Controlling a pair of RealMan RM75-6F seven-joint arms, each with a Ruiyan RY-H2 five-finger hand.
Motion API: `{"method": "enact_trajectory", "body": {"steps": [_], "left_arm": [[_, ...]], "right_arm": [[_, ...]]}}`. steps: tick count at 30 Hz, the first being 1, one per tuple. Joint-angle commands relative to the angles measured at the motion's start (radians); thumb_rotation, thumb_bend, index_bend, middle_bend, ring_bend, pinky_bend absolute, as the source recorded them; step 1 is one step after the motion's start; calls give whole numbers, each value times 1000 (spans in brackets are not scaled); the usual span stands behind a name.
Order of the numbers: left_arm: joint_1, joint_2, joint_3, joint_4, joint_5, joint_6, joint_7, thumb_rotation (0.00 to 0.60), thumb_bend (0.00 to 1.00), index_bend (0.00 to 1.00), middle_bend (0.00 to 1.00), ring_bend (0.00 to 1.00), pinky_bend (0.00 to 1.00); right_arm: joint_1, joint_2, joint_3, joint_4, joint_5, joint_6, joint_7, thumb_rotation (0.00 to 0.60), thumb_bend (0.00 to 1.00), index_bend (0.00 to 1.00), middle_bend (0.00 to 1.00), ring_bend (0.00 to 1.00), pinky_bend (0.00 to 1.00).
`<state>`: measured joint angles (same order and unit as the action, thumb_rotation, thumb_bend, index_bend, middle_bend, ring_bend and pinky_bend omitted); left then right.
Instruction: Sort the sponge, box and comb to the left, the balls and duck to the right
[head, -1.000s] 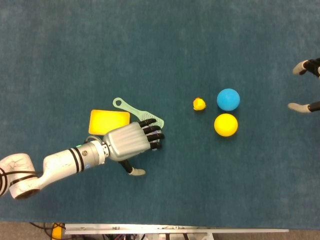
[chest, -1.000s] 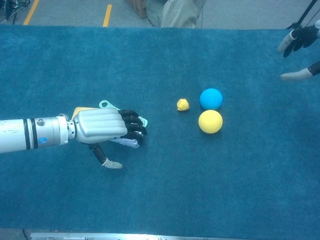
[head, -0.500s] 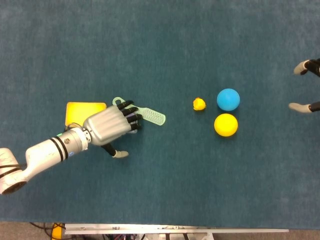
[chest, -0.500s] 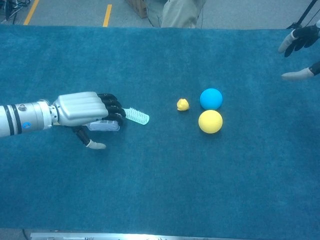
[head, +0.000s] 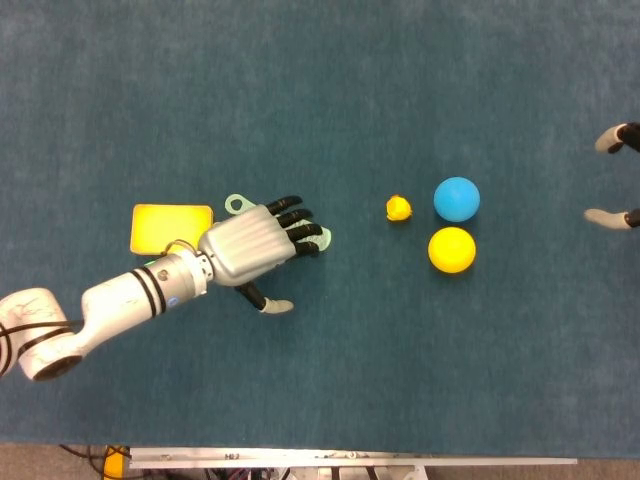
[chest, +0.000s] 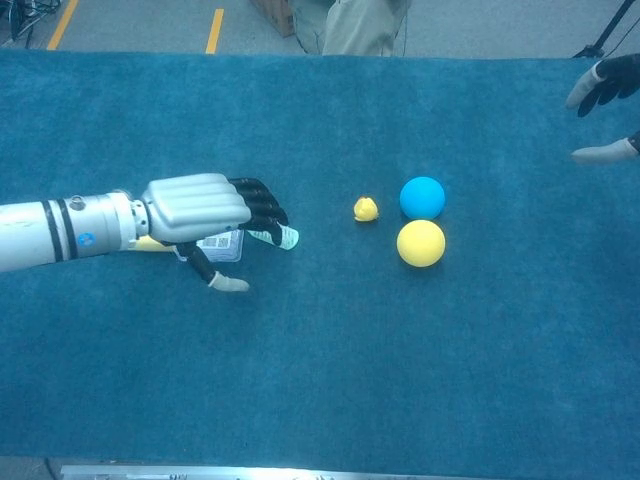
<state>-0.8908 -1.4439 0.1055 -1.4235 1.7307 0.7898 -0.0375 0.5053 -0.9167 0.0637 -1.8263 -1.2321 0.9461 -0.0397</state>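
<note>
The blue tabletop (head: 330, 110) carries everything. The left hand (head: 258, 244) lies palm down over the comb (head: 321, 238), fingers spread, thumb apart; whether it grips is unclear. The sponge (head: 171, 225) sits just left of it. The right hand (chest: 605, 85) hovers open at far right. The blue ball (head: 456, 198), yellow ball (head: 451, 250) and duck (head: 398, 208) cluster right of centre.
</note>
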Motion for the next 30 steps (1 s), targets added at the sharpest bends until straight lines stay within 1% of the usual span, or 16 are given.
{"method": "enact_trajectory", "body": {"steps": [1,6,12,25,30], "left_arm": [[-12,-27,-2,24,-12,-23,3,266,223,238,140,83,63],[-23,-66,-16,66,-47,-52,3,258,223,237,140,83,63],[-27,-71,-15,81,-68,-63,8,250,223,237,140,83,64],[-12,-25,2,84,-106,-69,39,251,223,238,141,83,64],[-7,-21,-6,100,-132,-76,49,247,223,238,140,83,64]], "right_arm": [[-2,0,0,3,0,-3,3,365,0,328,376,287,259],[-3,-6,2,11,3,-11,9,365,0,328,376,287,259],[-8,-5,3,13,-3,-13,17,365,0,328,376,287,259],[-19,-3,8,11,-7,-8,23,363,0,328,376,287,259],[-23,-1,9,6,-8,-3,20,364,0,328,376,287,259]]}}
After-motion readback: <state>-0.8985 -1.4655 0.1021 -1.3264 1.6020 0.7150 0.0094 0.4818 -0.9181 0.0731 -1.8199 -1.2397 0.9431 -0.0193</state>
